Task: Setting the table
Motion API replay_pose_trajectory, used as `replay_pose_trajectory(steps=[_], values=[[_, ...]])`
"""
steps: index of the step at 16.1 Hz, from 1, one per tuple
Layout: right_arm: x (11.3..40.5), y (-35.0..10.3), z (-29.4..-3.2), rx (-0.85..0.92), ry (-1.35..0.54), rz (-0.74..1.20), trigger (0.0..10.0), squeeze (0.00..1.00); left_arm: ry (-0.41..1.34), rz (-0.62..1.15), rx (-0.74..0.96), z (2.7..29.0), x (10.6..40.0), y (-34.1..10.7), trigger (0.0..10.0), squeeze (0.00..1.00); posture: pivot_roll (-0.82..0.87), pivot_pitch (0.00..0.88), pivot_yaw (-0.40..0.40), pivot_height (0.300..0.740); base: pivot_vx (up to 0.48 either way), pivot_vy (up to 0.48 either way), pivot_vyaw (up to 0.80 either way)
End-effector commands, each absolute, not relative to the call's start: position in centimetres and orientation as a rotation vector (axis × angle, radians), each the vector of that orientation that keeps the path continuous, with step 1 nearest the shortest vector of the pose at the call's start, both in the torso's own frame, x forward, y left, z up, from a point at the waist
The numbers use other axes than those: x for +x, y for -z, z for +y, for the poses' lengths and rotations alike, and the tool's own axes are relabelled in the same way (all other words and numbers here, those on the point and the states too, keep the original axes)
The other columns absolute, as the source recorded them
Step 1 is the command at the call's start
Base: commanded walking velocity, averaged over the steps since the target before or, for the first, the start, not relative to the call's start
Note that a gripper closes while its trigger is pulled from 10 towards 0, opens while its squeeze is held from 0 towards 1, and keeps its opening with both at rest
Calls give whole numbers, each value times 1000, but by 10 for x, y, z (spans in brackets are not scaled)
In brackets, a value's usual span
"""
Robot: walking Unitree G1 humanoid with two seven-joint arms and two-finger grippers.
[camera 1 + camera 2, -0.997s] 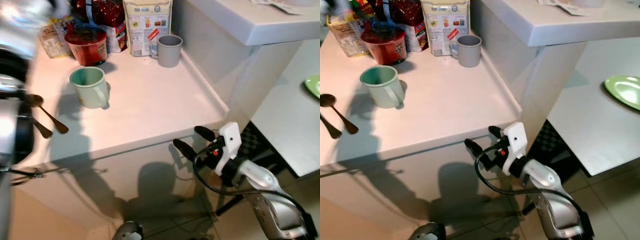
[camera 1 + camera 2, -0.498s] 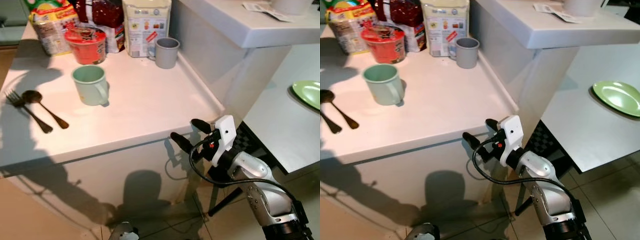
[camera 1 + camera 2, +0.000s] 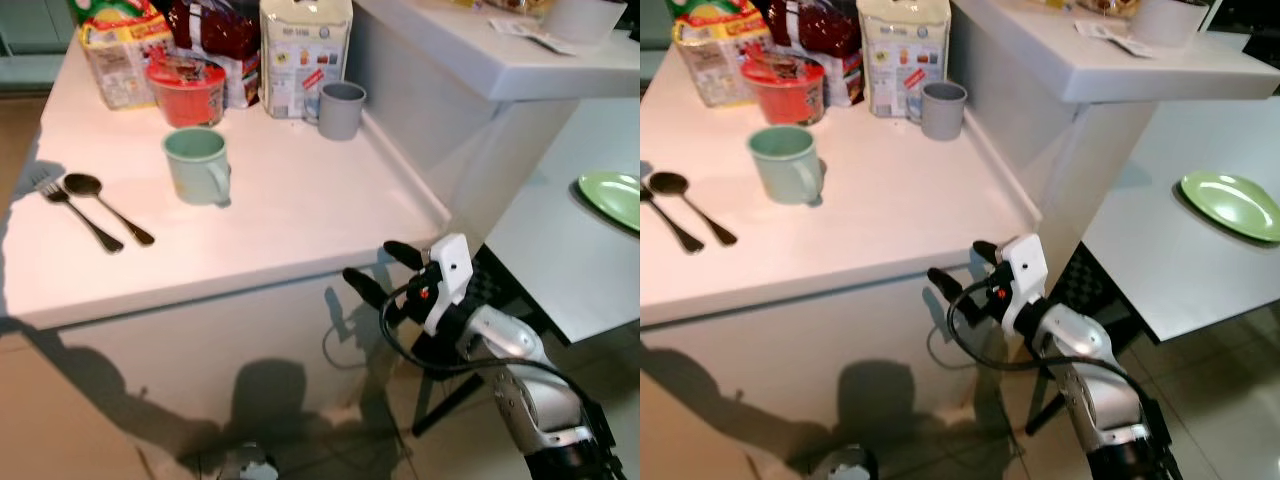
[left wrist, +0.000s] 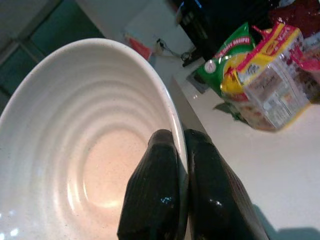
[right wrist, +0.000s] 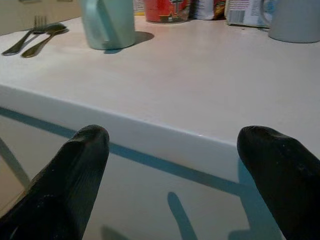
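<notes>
Your left gripper (image 4: 180,150) had its jaws closed tight on the rim of a white ribbed bowl (image 4: 75,150), one black finger inside and one outside, and the bowl was up off the white worktop (image 3: 290,210). Your right gripper (image 3: 382,268) hung just in front of the worktop's front edge, a bit below the top, with its jaws wide open and nothing in them. On the worktop stood a pale green mug (image 3: 196,166) near the middle. A metal fork (image 3: 75,208) and a metal spoon (image 3: 105,207) lay side by side near the left edge. At the back you could see a grey cup (image 3: 340,108), a red noodle cup (image 3: 185,90), a white paper bag (image 3: 304,50) and a yellow food packet (image 3: 118,62). A light green plate (image 3: 1230,203) sat on the lower white table (image 3: 1160,270) to the right.
</notes>
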State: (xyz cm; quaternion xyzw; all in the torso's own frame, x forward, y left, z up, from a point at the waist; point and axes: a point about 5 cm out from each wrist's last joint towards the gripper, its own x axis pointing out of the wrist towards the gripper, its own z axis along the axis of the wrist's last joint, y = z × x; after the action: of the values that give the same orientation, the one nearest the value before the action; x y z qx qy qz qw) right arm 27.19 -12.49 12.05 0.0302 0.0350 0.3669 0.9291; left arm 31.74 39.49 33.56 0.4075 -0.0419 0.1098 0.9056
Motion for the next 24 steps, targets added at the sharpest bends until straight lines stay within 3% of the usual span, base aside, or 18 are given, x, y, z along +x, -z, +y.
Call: replay_pose_trajectory(steps=[1, 3, 7, 8, 9, 10, 12, 13, 14, 18, 24], values=[[274, -122, -130, 49, -740, 64, 10000, 0, -209, -89, 835, 394, 316, -336, 0, 0, 241, 0, -59, 740, 0, 0, 0], [272, -120, -128, 54, -735, 67, 10000, 0, -111, -25, 766, 382, 322, -314, 0, 0, 245, 0, -44, 740, 0, 0, 0], [268, -116, -125, 72, -724, 75, 10000, 0, 129, -54, 663, 318, 332, -280, 0, 0, 233, 0, -36, 740, -446, 0, 0], [267, -116, -125, 72, -727, 77, 10000, 0, 123, -69, 657, 315, 333, -282, 1333, 0, 229, 0, -34, 740, -480, 0, 0], [266, -115, -125, 72, -729, 82, 10000, 0, 147, -83, 660, 304, 334, -284, 10000, 0, 223, 0, -33, 740, 0, 0, 0], [265, -114, -125, 74, -726, 84, 10000, 0, 184, -90, 659, 293, 335, -282, 9373, 0, 216, 0, -27, 740, 0, 0, 0], [262, -113, -125, 80, -719, 88, 10000, 0, 208, -68, 621, 278, 330, -271, 4549, 0, 209, 0, -17, 740, 0, 0, 0], [260, -111, -125, 84, -717, 94, 10000, 0, 218, -48, 593, 274, 329, -262, 2627, 0, 207, 0, -10, 740, 0, 0, 0], [258, -109, -124, 93, -711, 100, 10000, 0, 275, 24, 535, 256, 323, -235, 10000, 0, 205, 0, -1, 740, 0, 0, 0], [247, -105, -123, 99, -692, 114, 10000, 0, 340, 134, 351, 221, 292, -186, 10000, 0, 192, 0, 44, 740, 0, 0, 0], [239, -103, -117, 88, -663, 117, 10000, 0, 251, 179, 91, 198, 250, -137, 10000, 0, 174, 0, 45, 740, 0, 0, 0]])
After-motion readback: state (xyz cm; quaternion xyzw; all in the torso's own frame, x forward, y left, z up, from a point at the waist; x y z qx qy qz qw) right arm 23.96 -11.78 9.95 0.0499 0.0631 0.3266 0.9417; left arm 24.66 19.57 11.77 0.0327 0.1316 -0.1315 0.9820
